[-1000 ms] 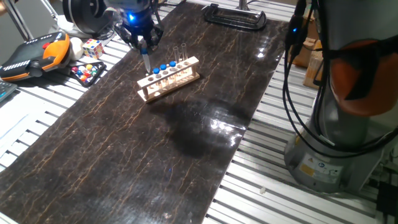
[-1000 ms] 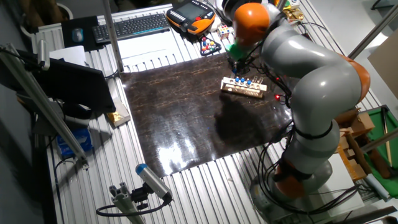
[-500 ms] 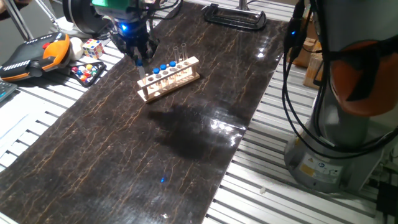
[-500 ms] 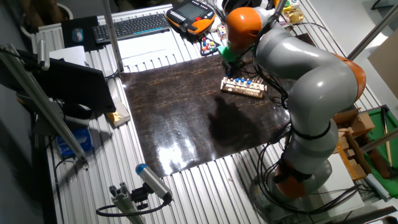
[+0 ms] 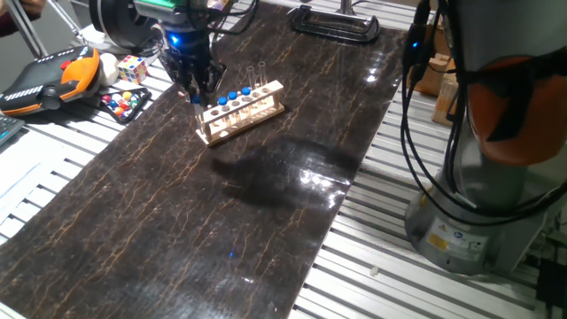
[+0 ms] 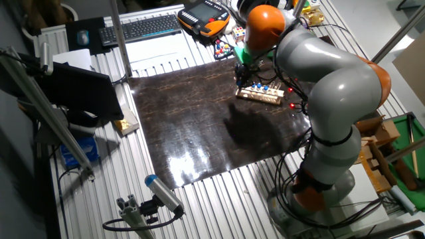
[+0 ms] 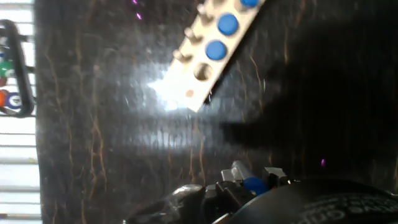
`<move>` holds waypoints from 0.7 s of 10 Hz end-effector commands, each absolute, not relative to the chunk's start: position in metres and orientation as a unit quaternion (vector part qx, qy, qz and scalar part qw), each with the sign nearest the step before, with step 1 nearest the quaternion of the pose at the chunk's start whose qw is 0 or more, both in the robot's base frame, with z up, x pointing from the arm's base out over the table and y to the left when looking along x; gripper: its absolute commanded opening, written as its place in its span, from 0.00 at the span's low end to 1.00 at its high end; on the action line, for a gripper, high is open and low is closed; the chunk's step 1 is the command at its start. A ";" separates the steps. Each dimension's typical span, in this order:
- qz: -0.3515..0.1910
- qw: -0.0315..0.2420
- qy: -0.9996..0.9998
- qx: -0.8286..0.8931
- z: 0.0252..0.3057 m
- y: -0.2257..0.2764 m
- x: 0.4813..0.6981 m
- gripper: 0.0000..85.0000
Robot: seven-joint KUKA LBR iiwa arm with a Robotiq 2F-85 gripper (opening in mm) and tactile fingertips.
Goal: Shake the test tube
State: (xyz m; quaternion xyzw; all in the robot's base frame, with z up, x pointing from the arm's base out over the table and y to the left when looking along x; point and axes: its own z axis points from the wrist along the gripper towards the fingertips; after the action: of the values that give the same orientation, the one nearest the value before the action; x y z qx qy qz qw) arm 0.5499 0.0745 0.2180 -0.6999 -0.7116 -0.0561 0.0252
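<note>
My gripper hangs just left of the wooden rack and is shut on the test tube, a slim clear tube with a blue cap. In the hand view the blue cap of the test tube sits between the fingers at the bottom edge. The rack lies above it there, with one empty end hole and blue-capped tubes in the holes beside it. In the other fixed view the gripper is left of the rack. Two taller capless tubes stand at the rack's far end.
The rack stands on a dark marbled mat. An orange teach pendant, a Rubik's cube and a tray of coloured balls lie left of the mat. A black clamp sits at its far edge. The arm's base is on the right.
The gripper with the tube has moved left and sits a little lower. The rack has not moved.
</note>
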 end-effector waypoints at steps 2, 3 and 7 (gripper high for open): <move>-0.145 0.106 -0.702 -0.689 0.218 0.072 0.551 0.01; -0.140 0.097 -0.706 -0.688 0.219 0.067 0.554 0.01; -0.051 -0.006 -0.759 -0.649 0.227 0.037 0.565 0.01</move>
State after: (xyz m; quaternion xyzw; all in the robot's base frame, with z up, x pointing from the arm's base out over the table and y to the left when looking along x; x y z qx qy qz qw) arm 0.5654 0.0358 0.2275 -0.6568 -0.7467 -0.0953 0.0447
